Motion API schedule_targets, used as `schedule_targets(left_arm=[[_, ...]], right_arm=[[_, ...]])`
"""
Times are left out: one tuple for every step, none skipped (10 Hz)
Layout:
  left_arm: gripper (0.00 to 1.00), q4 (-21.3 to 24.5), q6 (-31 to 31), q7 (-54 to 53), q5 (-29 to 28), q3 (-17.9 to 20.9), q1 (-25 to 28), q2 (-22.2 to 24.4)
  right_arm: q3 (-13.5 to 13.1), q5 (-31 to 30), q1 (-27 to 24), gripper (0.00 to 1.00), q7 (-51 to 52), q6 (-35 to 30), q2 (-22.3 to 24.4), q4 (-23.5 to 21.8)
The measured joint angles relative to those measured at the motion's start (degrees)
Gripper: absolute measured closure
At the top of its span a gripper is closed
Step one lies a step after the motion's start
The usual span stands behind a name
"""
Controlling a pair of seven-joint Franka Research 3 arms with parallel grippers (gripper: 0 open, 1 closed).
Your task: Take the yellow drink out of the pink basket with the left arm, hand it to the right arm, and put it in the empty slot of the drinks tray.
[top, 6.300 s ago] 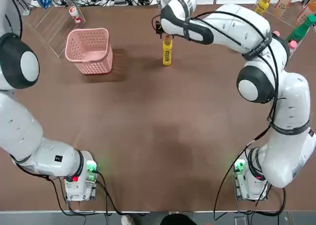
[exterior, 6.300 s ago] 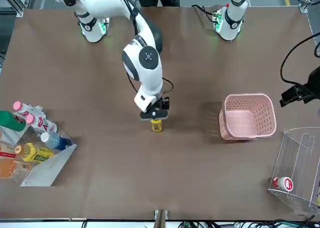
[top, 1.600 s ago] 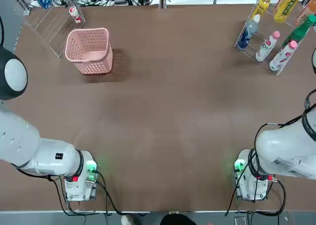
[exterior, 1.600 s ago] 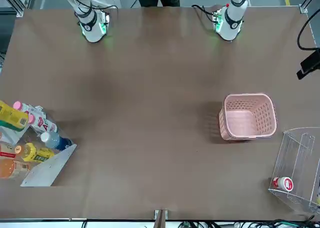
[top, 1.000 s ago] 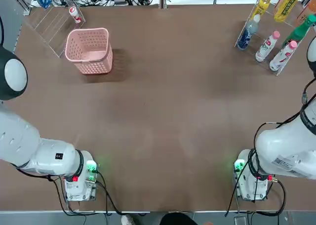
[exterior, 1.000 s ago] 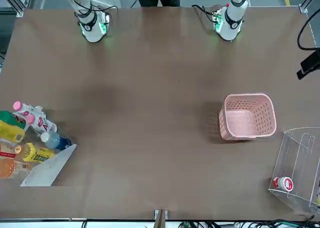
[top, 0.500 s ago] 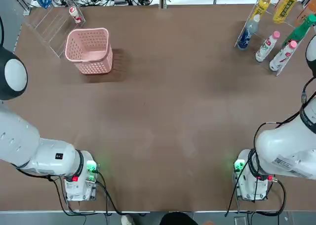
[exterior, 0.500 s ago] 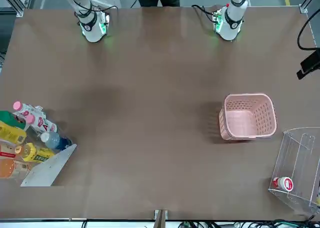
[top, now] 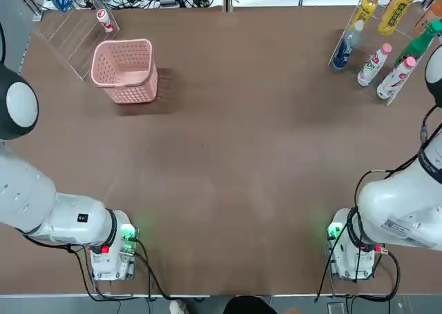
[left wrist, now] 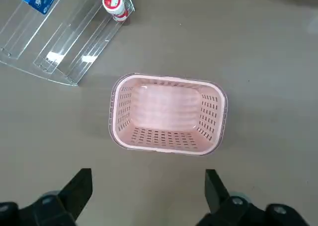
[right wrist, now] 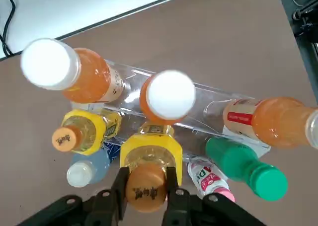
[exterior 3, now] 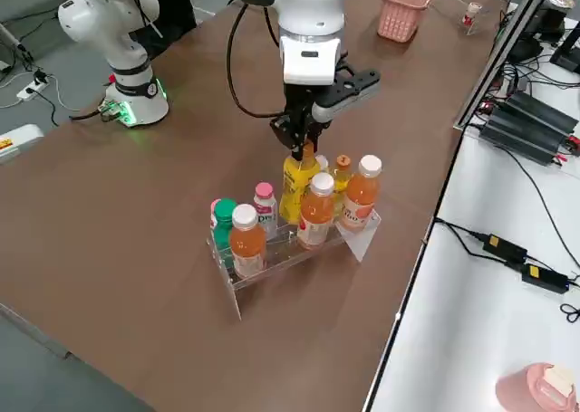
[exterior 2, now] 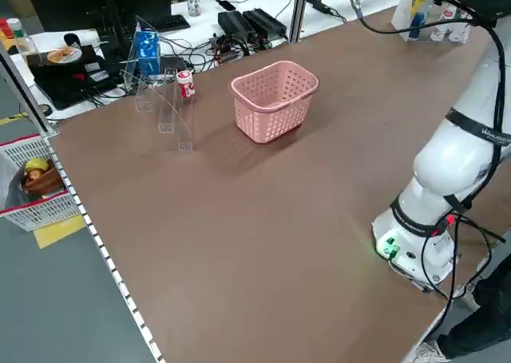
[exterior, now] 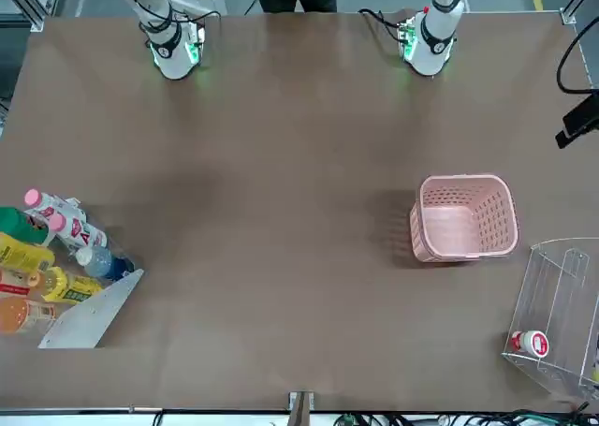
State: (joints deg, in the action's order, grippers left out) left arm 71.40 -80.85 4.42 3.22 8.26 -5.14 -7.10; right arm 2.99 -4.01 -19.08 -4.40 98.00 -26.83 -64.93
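Yellow drink [top: 398, 9] higher, at drinks tray.

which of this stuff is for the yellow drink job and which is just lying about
Job:
- yellow drink, in right gripper
- drinks tray
- pink basket
- left gripper, open above basket

Lying about:
- red-and-white bottle
- blue packet

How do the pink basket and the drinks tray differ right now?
The pink basket is opaque mesh; the drinks tray is clear.
The pink basket is empty, whereas the drinks tray holds several bottles.
The pink basket stands toward the left arm's side, the drinks tray toward the right arm's.
Both rest on the table.
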Motion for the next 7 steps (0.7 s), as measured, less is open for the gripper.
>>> schedule_targets(left_arm=[[0.00, 0.0, 0.0, 0.0, 0.0, 0.0, 0.0, 0.0], [0.00, 0.0, 0.0, 0.0, 0.0, 0.0, 0.0, 0.0], [0.00, 0.0, 0.0, 0.0, 0.0, 0.0, 0.0, 0.0], [0.00, 0.0, 0.0, 0.0, 0.0, 0.0, 0.0, 0.0], [0.00, 0.0, 0.0, 0.0, 0.0, 0.0, 0.0, 0.0], [0.00, 0.0, 0.0, 0.0, 0.0, 0.0, 0.0, 0.0], [0.00, 0.0, 0.0, 0.0, 0.0, 0.0, 0.0, 0.0]], right_arm=[[0.0, 0.0, -0.1, 0.66, 0.0, 0.1, -0.3, 0.0], [0.0, 0.0, -0.2, 0.66, 0.0, 0.1, -0.7, 0.0], [0.0, 0.0, -0.4, 0.66, 0.0, 0.2, -1.3, 0.0], [0.0, 0.0, -0.6, 0.66, 0.0, 0.2, -1.7, 0.0], [0.0, 0.0, -0.7, 0.66, 0.1, 0.3, -1.9, 0.0], [0.0, 0.1, -0.8, 0.66, 0.3, 0.3, -2.1, 0.0], [0.0, 0.4, -1.0, 0.66, 0.8, 0.3, -2.4, 0.0]])
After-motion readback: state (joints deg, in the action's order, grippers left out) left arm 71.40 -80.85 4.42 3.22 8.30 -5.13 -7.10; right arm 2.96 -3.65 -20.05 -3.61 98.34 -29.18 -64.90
